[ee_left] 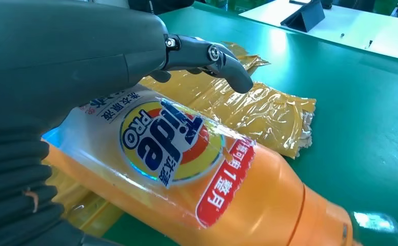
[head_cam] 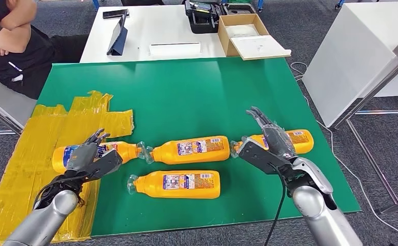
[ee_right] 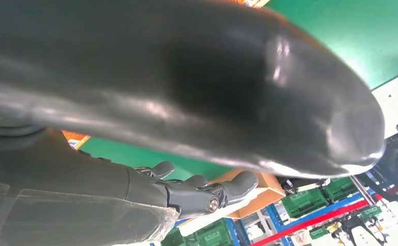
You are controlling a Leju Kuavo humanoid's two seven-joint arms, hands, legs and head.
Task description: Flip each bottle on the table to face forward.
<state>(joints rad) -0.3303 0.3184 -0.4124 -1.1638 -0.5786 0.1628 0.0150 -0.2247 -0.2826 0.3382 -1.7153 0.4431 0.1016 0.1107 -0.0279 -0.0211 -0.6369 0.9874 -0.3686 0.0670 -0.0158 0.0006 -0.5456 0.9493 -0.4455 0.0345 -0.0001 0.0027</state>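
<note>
Several orange detergent bottles lie on their sides on the green table [head_cam: 186, 92]. The left bottle [head_cam: 62, 155] lies on yellow tape, and its blue and orange front label [ee_left: 161, 141] faces up. My left hand [head_cam: 90, 154] hovers over it with fingers [ee_left: 222, 59] spread, holding nothing. The middle bottle [head_cam: 192, 149] and the near bottle [head_cam: 179, 184] show small-print back labels. My right hand [head_cam: 267, 139] is stretched out open over the right bottle [head_cam: 297, 139], with its thumb near the bottle's neck. The fingers [ee_right: 202, 193] hang free in the right wrist view.
A patch of crinkled yellow tape [head_cam: 48, 128] covers the table's left side. Behind stands a white table [head_cam: 151, 36] with a tablet stand, a cardboard box [head_cam: 248, 33] and a black case. A person [head_cam: 12, 41] sits at the back left. Another white table [head_cam: 356, 56] stands at the right.
</note>
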